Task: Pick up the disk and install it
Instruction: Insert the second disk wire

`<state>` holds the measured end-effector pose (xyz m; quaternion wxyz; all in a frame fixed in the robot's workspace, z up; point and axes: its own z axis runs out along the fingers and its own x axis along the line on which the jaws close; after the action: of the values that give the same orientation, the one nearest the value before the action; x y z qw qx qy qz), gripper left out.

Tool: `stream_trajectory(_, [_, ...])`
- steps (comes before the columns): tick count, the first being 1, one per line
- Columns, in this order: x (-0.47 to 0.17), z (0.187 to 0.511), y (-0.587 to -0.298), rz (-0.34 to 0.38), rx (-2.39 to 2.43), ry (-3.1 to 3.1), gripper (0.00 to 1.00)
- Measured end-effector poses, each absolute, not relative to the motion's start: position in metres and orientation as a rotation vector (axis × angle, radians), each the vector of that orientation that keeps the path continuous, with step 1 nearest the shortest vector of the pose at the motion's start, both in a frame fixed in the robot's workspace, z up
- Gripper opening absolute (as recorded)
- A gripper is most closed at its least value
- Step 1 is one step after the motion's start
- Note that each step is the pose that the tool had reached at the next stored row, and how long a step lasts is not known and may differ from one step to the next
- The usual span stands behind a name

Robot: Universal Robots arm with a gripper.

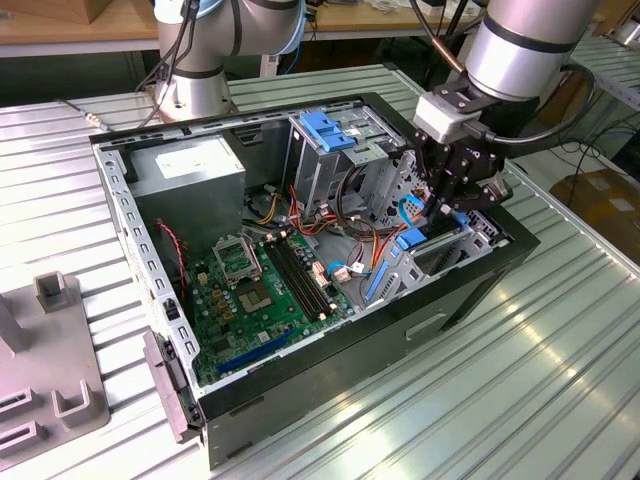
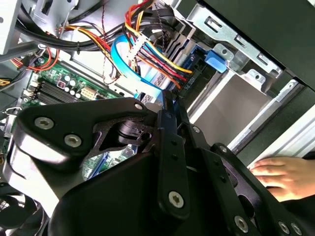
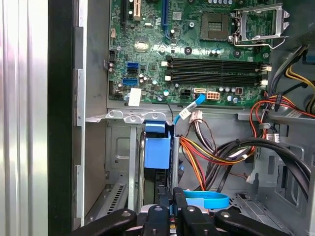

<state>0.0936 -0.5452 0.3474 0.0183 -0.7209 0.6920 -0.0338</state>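
The disk (image 3: 157,152) stands on edge in the lower drive bay of the open computer case (image 1: 480,290). I see it end-on, with its bright blue carrier end toward the motherboard. In the exterior view that blue end (image 1: 412,238) shows at the bay's mouth, just below my gripper (image 1: 450,205). My gripper (image 3: 171,195) reaches down into the bay, and its black fingers (image 3: 180,206) are pinched on the disk's near edge. In the second wrist view the gripper (image 2: 170,118) has a blue cable close beside its fingers. The rest of the disk is hidden by the bay walls.
The green motherboard (image 1: 260,290) lies on the case floor. Bundles of red, orange and black cables (image 3: 216,152) and a blue flat cable (image 3: 209,200) crowd the bay. A tall drive cage with a blue latch (image 1: 325,130) stands behind. A person's hand (image 2: 283,174) rests outside the case wall. A grey fixture (image 1: 55,400) sits at the exterior view's left.
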Motion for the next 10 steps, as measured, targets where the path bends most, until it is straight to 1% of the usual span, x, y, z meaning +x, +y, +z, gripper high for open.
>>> stream_trajectory(10, [0.0937, 0.3468, -0.5473, -0.103, -2.237, 2.148, 0.16])
